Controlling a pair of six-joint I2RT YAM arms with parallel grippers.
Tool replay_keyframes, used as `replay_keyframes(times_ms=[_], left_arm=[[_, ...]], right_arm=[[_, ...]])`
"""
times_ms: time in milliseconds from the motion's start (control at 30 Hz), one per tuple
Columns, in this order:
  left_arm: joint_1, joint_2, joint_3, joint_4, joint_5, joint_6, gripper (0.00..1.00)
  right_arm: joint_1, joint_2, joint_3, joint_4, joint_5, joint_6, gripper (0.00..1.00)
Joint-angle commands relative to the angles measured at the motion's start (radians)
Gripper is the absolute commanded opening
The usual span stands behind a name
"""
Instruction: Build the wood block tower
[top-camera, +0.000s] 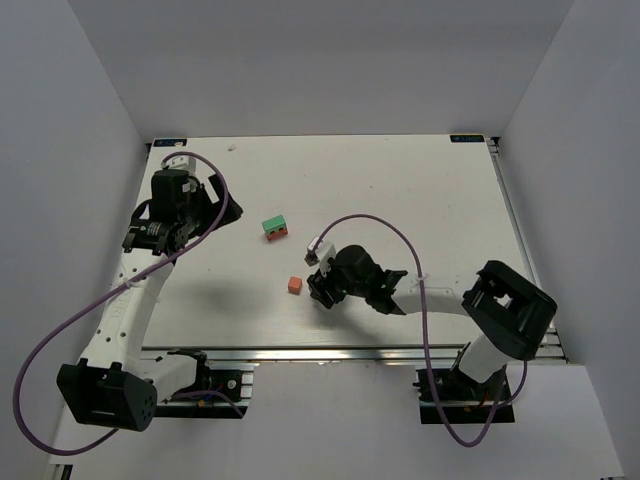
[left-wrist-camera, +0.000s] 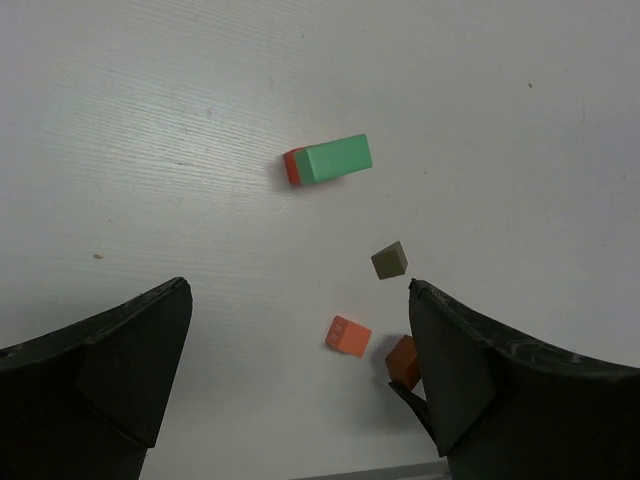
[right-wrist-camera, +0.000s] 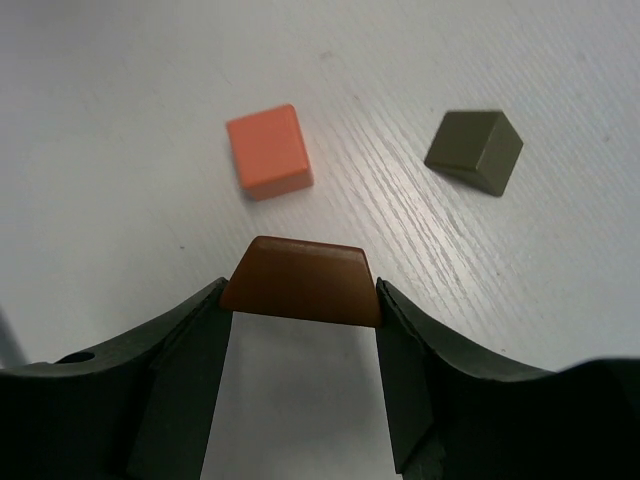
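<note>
A mint-green slab (top-camera: 272, 223) lies on a red piece (top-camera: 277, 233) at mid table; both show in the left wrist view, the slab (left-wrist-camera: 335, 158) over the red piece (left-wrist-camera: 292, 166). An orange cube (top-camera: 295, 285) sits alone nearer me and shows in both wrist views (left-wrist-camera: 348, 335) (right-wrist-camera: 268, 150). My right gripper (top-camera: 319, 287) (right-wrist-camera: 300, 298) is shut on a brown block (right-wrist-camera: 300, 283) just right of the cube, a little above the table. A second dark olive-brown block (right-wrist-camera: 475, 150) (left-wrist-camera: 389, 260) lies loose beside it. My left gripper (top-camera: 153, 238) (left-wrist-camera: 298, 300) is open and empty, far left.
The white table (top-camera: 420, 190) is ringed by grey walls on three sides. A metal rail (top-camera: 350, 353) runs along the near edge. Purple cables (top-camera: 385, 222) loop over both arms.
</note>
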Motion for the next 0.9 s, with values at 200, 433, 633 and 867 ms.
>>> replay_keyframes(times_ms=[200, 433, 633, 867], left_arm=[[-0.016, -0.061, -0.034, 0.108, 0.366, 0.067, 0.98], [-0.185, -0.073, -0.060, 0.376, 0.473, 0.059, 0.98], [-0.343, -0.033, -0.091, 0.544, 0.745, 0.411, 0.98], [-0.344, -0.073, -0.085, 0.492, 0.926, 0.826, 0.97]], right_arm=[[-0.115, -0.268, 0.007, -0.038, -0.447, 0.064, 0.39], [-0.355, -0.325, 0.059, 0.043, -1.109, 0.281, 0.34], [-0.404, -0.312, 0.182, 0.000, -1.433, 0.305, 0.36], [-0.421, -0.355, 0.234, -0.004, -1.523, 0.339, 0.30]])
